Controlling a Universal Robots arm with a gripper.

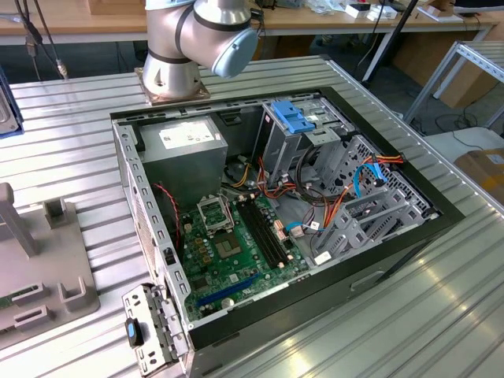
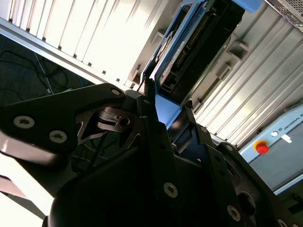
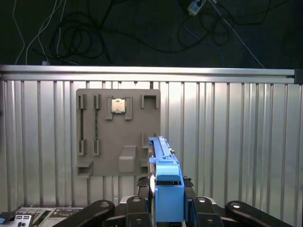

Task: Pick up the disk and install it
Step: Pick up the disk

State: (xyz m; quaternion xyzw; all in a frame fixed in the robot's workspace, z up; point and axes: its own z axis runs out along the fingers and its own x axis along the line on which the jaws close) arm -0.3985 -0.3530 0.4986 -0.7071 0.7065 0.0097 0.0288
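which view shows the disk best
The second wrist view: the disk shows a long side and its blue rail, held in the gripper. The first wrist view shows the disk edge-on, mostly its blue end.

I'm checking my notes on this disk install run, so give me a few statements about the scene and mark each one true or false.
1. The gripper is shut on the disk, which has blue side rails. True.
2. The disk is seated in the drive cage. False: in the first wrist view it is in the gripper, with the ribbed table behind it.
3. The computer case lies open with its motherboard showing. True.
4. The power-supply box lies outside the case. False: it sits inside the case, in a corner.
5. The grey fixture plate holds a square chip. True.
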